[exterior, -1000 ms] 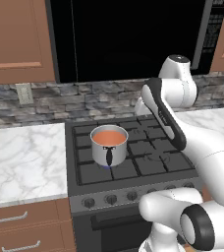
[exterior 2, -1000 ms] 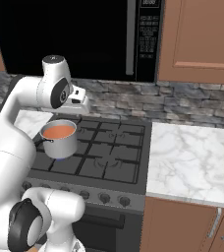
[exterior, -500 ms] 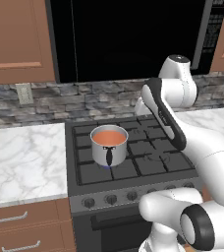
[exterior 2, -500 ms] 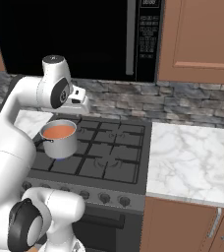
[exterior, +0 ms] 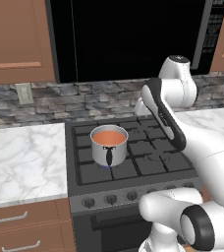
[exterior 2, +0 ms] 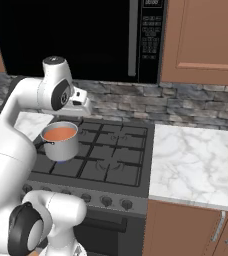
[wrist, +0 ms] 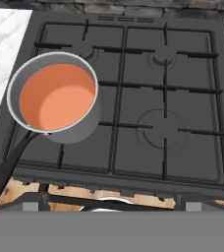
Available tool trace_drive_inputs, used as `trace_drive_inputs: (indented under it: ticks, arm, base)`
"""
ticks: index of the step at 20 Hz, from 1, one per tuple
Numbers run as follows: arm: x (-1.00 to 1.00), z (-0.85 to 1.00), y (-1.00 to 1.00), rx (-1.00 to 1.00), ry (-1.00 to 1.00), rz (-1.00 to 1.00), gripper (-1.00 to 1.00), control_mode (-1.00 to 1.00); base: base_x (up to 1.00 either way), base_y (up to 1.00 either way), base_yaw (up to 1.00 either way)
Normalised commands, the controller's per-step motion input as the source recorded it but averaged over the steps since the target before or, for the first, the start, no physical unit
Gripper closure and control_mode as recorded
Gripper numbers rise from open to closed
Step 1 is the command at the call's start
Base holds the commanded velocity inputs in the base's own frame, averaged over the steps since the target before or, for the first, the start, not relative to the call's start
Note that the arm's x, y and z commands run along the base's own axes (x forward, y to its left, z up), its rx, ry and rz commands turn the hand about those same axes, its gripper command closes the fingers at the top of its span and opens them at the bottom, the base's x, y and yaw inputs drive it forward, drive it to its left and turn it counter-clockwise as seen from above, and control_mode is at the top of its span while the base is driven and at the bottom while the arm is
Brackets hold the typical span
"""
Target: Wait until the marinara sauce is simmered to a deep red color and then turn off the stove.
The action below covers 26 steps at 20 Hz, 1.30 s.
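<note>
Hand view: the orange sauce (wrist: 56,96) fills the pot (wrist: 82,129) at the stove's (wrist: 192,162) front left corner. The fingers, spread wide apart, hang well above it, touching nothing.

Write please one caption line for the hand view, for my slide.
Steel pot of orange marinara sauce on the stove, front-left burner.

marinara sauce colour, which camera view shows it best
The hand view: it looks down into the pot, showing the marinara sauce as a full orange disc. Both base views show it as a flattened ellipse, in the left and the right.
</note>
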Motion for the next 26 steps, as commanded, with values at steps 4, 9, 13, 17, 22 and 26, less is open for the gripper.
trace_drive_inputs:
  ticks: [4, 9, 13, 17, 22, 26]
  arm:
    - [-0.32, -0.23, 0.04, -0.08, 0.0, 0.13, -1.0, -1.0]
    - [-0.1, -0.08, 0.0, -0.03, 0.0, 0.03, -1.0, -1.0]
    - [0.0, -0.01, 0.0, -0.01, 0.0, 0.0, -1.0, -1.0]
    - [0.0, 0.0, 0.0, 0.0, 0.0, 0.0, -1.0, -1.0]
    - [0.0, 0.0, 0.0, 0.0, 0.0, 0.0, -1.0, -1.0]
    - [0.0, 0.0, 0.0, 0.0, 0.0, 0.0, -1.0, -1.0]
  base:
    - [0.0, 0.0, 0.0]
    - [0.0, 0.0, 0.0]
    - [0.0, 0.0, 0.0]
    - [0.0, 0.0, 0.0]
    - [0.0, 0.0, 0.0]
    - [0.0, 0.0, 0.0]
